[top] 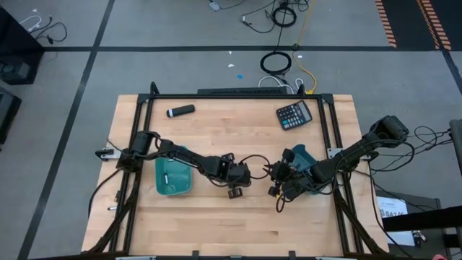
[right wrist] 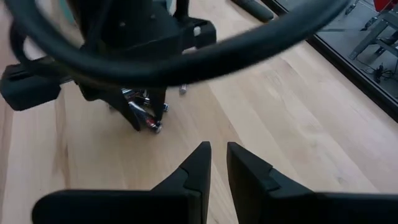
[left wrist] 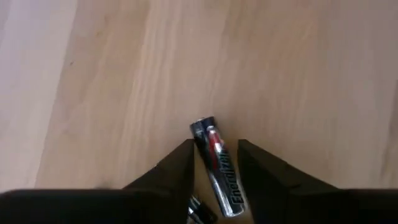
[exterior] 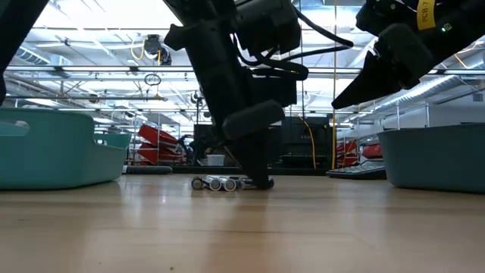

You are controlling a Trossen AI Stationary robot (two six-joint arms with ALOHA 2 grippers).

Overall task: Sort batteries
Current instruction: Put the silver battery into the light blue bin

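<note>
High view shows the wooden table (top: 238,217) with a teal bin (top: 173,177) on the left side and a second teal bin (top: 303,157) under the right arm, a black calculator (top: 294,115) and a dark marker-like cylinder (top: 180,110) near the far edge. Both arms reach toward the middle. The left gripper (top: 237,175) is low over the small cluster of batteries (exterior: 220,183) that the low view shows lying on the table between the two bins. The right gripper (right wrist: 216,160) hangs above the wood beside that cluster, its fingers nearly pressed together and holding nothing.

In the left wrist view the left gripper's fingers (left wrist: 180,165) are spread around one silver-and-black battery (left wrist: 216,168), which lies flat with its long axis running along the fingers' own direction, out from the wrist. I judge closing would pinch it across its width; no contact is visible yet. Its label reads "Energizer".
</note>
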